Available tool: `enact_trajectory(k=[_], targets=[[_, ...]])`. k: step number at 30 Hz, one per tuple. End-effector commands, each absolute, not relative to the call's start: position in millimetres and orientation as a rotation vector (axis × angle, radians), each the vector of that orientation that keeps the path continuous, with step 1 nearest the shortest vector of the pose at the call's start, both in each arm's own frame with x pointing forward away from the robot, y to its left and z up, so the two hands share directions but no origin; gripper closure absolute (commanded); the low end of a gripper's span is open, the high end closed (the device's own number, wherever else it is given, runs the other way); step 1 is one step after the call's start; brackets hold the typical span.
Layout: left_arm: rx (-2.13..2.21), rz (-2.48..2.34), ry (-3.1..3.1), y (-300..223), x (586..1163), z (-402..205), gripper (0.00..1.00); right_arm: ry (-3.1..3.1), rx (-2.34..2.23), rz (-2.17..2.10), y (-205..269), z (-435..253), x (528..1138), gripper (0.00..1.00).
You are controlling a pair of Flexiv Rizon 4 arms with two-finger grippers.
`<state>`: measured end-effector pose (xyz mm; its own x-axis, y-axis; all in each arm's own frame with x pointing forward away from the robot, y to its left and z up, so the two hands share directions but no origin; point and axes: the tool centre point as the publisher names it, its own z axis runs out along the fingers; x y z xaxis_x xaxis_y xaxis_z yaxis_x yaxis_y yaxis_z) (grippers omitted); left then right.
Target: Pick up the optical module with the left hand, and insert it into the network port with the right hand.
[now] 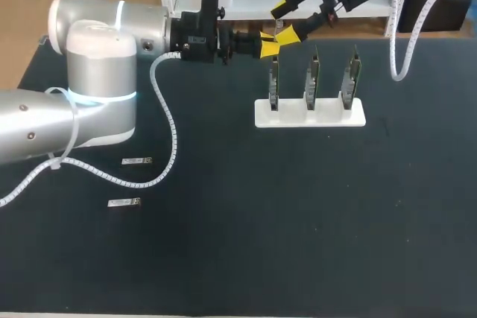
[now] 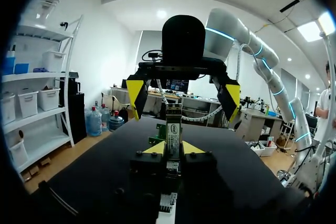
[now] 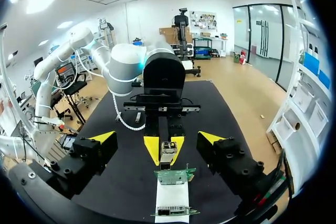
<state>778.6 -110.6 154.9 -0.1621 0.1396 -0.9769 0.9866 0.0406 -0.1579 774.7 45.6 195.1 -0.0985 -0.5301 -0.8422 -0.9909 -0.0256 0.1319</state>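
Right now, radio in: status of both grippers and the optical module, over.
Left gripper shut on optical module. Right gripper open, facing it, not touching. Port cards on white stand nearby, untouched.

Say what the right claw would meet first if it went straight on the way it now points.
Probably the optical module held in the left claw, straight ahead of the open right claw; the gap's depth is unclear.

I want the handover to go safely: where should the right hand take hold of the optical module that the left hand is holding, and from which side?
Probably the free end of the optical module, which sticks out past the shut fingers of the left hand. Come head-on along its long axis: the right hand faces it, open, its fingers standing wide of the module's two sides.
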Motion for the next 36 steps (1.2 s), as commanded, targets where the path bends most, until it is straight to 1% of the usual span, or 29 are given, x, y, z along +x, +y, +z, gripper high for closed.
enact_trajectory(k=[1,8,9,10,11,35,36], targets=[[1.208,-1.231,1.449,-110.6,777.4,154.6,1.0,1.683,-1.603,1.026,46.3,194.5,774.5,0.0],[1.208,-1.231,1.449,-110.6,777.4,154.6,1.0,1.692,-1.592,1.026,45.8,194.0,775.1,0.0],[1.208,-1.231,1.449,-110.6,777.4,154.6,1.0,1.693,-1.593,1.024,45.7,194.1,775.2,0.4],[1.208,-1.231,1.449,-110.6,777.4,154.6,1.0,1.693,-1.594,1.024,45.7,194.2,775.2,0.75],[1.208,-1.231,1.449,-110.6,777.4,154.6,1.0,1.692,-1.597,1.023,45.7,194.3,775.2,1.0],[1.208,-1.231,1.449,-110.6,777.4,154.6,1.0,1.687,-1.604,1.022,45.8,194.2,775.4,1.0],[1.208,-1.231,1.449,-110.6,777.4,154.6,0.7,1.687,-1.603,1.021,45.6,194.1,775.3,1.0]])
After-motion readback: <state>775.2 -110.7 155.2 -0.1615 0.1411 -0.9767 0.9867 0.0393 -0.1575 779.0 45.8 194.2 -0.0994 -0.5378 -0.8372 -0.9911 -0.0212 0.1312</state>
